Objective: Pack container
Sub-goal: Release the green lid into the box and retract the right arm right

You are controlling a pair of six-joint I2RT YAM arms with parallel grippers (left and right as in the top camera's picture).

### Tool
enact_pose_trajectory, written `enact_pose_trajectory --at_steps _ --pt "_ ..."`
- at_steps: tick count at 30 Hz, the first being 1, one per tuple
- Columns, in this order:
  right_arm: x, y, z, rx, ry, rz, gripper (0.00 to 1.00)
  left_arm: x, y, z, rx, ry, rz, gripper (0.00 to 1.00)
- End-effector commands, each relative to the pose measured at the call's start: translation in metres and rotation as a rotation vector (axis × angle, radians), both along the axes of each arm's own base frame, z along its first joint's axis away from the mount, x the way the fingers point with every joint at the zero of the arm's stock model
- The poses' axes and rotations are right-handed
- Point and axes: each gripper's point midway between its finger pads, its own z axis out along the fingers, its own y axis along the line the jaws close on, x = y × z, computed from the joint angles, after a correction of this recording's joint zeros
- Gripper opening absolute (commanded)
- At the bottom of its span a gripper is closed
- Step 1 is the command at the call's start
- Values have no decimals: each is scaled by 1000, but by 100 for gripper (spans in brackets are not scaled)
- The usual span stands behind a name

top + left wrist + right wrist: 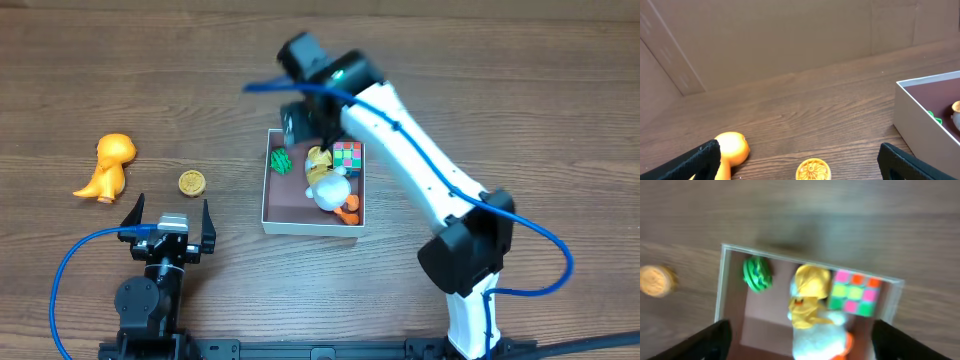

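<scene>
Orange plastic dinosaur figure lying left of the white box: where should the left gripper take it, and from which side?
The orange plastic dinosaur figure seems to lie flat, with its bulbous head away from the robot and its tail tapering toward the near left. Likely best is to come straight down from above and close on the narrower body between them, fingers across its long axis. The open left gripper sits nearest.

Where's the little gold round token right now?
Overhead view: the gold token lies left of the container, between it and the orange dinosaur toy, just ahead of the left hand.
</scene>
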Motion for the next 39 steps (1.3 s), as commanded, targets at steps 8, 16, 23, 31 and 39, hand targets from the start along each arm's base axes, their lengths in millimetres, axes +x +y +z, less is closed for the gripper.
enact_pose_trajectory --at_steps 8,16,23,31,39 --pt "45 -147 132 45 -254 -382 100 0 4 -2 -10 4 20 100" --pt "53 -215 126 38 -216 -445 100 0 4 -2 -10 4 20 100" --pt "37 -277 57 -110 3 -572 100 0 4 -2 -10 4 20 100" --pt "10 -333 12 -154 177 -699 100 0 4 -2 -10 4 20 100" --pt "-3 -383 11 -182 192 -779 100 0 4 -2 -10 4 20 100"
